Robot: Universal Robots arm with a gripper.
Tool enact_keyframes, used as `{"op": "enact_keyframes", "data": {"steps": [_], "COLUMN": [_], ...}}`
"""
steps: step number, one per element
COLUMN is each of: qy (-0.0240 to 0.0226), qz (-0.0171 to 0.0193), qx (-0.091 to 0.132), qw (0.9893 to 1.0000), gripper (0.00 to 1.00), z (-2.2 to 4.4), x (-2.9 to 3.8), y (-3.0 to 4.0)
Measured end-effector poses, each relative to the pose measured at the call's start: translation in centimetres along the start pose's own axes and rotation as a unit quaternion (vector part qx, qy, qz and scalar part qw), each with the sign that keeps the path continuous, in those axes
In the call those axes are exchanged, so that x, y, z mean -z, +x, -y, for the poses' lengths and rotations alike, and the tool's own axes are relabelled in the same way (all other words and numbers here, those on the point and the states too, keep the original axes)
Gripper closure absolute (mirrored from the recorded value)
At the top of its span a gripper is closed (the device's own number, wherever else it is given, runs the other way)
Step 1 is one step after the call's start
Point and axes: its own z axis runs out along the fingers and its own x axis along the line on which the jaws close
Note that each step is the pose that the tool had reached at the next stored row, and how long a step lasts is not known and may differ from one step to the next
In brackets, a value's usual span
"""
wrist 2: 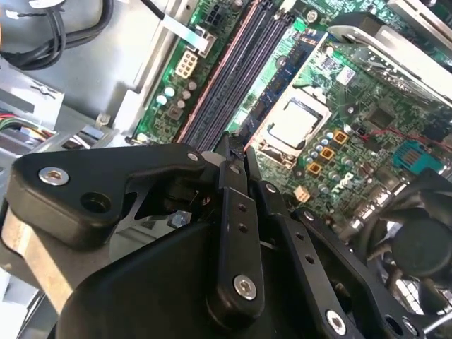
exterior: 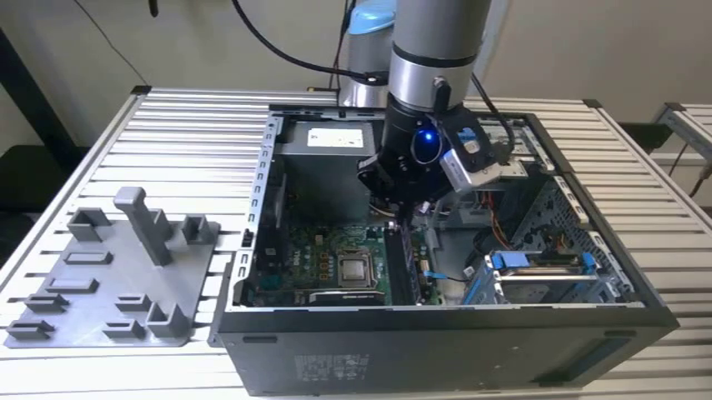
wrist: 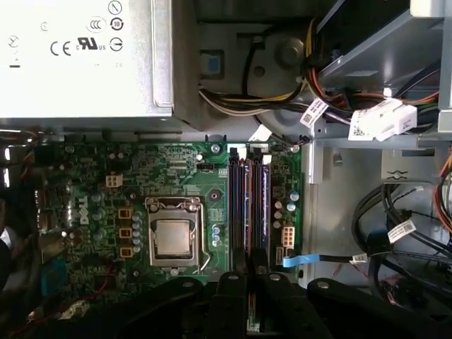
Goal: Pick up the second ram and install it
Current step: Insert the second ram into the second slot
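On a ribbed metal table [exterior: 167, 133], beside a grey plastic tray [exterior: 100, 292], the open dark case [exterior: 445, 350] holds the second ram [exterior: 394, 260], edge-up above the motherboard slots, pinched between narrow black fingers [wrist: 240, 267].

The open computer case [exterior: 445, 354] is seen whole from above and in front in the exterior view. The motherboard [wrist: 92, 176] is viewed straight down at close range in the first wrist view, and obliquely, nearer, past the gripper [wrist 2: 236, 145] in the second wrist view; its processor socket [wrist: 173, 238] is shared by all three
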Motion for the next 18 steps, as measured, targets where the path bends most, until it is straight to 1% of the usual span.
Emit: {"op": "enact_keyframes", "data": {"steps": [11, 15, 18], "qy": [0.0001, -0.0004, -0.0018], "qz": [-0.0001, -0.0001, -0.0002], "qx": [-0.003, -0.003, -0.003], "qw": [1.0, 1.0, 1.0], "gripper": [0.86, 0.86, 0.86], "z": [0.08, 0.16, 0.24], "x": [-1.98, -2.56, -2.92], "y": [0.07, 0.08, 0.09]}}
